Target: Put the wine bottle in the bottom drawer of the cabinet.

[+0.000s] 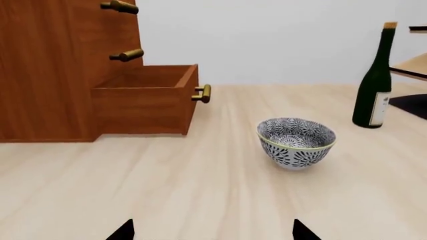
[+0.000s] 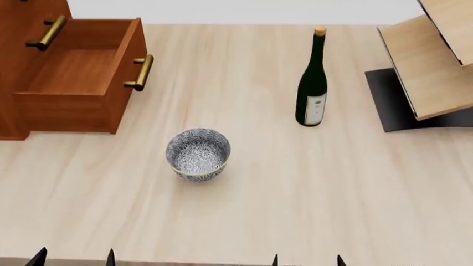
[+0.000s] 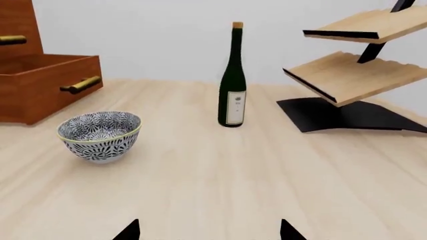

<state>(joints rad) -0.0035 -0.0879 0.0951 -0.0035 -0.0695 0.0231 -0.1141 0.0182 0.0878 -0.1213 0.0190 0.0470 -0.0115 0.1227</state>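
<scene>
The dark green wine bottle (image 2: 313,83) (image 3: 232,82) (image 1: 375,85) stands upright on the pale wood table, right of centre. At the far left the reddish-brown cabinet (image 2: 30,16) (image 1: 47,65) has its bottom drawer (image 2: 74,77) (image 1: 143,102) (image 3: 47,82) pulled out and empty, brass handle (image 2: 139,72) on its front. My left gripper (image 2: 74,259) (image 1: 212,232) and right gripper (image 2: 307,260) (image 3: 208,231) sit at the table's near edge, both open and holding nothing. Only their black fingertips show.
A blue-and-white patterned bowl (image 2: 198,153) (image 1: 296,142) (image 3: 100,135) sits between the drawer and the bottle, nearer to me. A pale wood rack on a black base (image 2: 425,66) (image 3: 353,75) stands at the right. Upper drawer handles (image 1: 123,54) stick out above the open drawer.
</scene>
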